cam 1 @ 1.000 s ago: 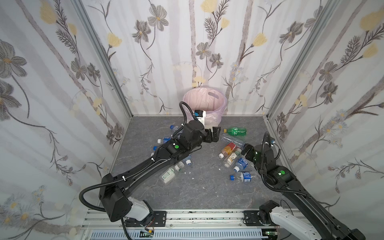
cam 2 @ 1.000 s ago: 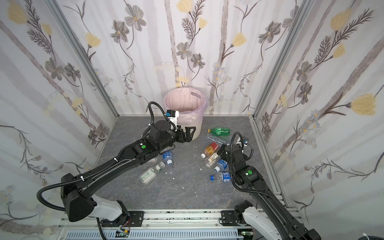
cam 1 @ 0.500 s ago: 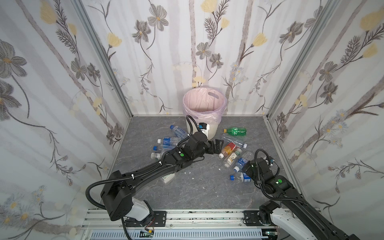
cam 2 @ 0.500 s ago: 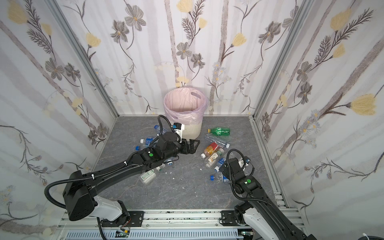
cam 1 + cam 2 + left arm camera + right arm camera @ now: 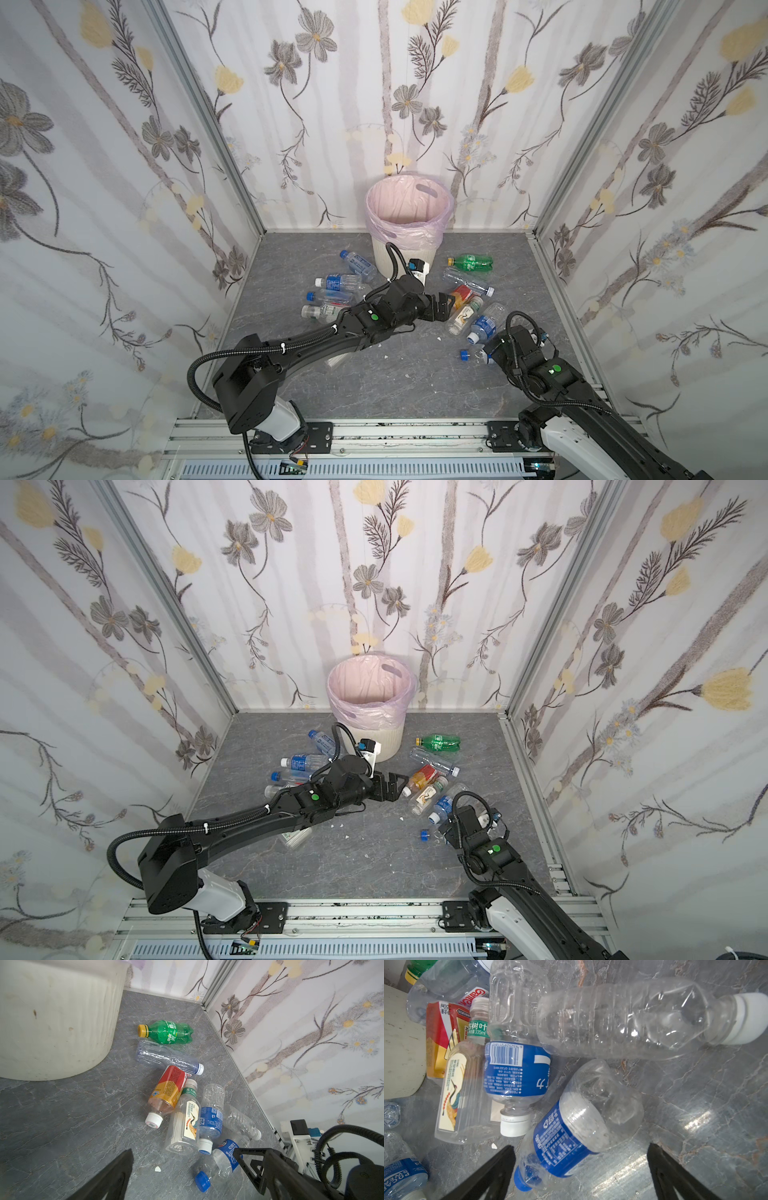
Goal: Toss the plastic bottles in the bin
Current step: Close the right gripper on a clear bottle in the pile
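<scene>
Since a second ago the left arm has come down from the bin (image 5: 384, 257) and drawn back, and the right arm has pulled toward the near edge. The left end effector (image 5: 446, 306) now hangs low over the counter (image 5: 395, 386), jaws wide and empty, with the orange bottle (image 5: 462, 293) just beside its tips at 2 o'clock. The right end effector (image 5: 581, 1146) is spread wide too and grips nothing. The neck end of a blue-labelled bottle (image 5: 566, 1136) lies on the counter between its fingers. The bin stands at 12 o'clock against the back wall. The other bottles (image 5: 338, 284) lie in two groups, one at the bin's 7 o'clock, one at its 5 o'clock, where a green bottle (image 5: 471, 262) lies farthest back.
</scene>
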{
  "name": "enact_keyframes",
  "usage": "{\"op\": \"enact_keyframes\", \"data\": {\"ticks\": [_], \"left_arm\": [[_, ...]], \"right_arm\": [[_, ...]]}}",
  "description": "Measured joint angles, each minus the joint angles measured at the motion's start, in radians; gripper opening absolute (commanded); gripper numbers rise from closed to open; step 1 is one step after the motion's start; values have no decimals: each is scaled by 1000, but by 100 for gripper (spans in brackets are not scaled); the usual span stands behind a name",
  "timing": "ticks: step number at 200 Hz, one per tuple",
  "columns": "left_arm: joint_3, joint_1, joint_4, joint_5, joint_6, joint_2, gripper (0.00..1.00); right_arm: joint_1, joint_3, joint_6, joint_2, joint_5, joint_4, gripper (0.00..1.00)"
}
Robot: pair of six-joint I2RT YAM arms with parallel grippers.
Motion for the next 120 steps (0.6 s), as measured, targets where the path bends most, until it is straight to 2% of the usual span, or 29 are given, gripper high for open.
{"op": "enact_keyframes", "data": {"ticks": [42,120], "left_arm": [[-13,0,9,0,-4,3,100],[-23,-1,25,0,-12,3,100]], "right_arm": [[0,-23,11,4,0,7,100],[-1,-27,3,105,-8,87,100]]}}
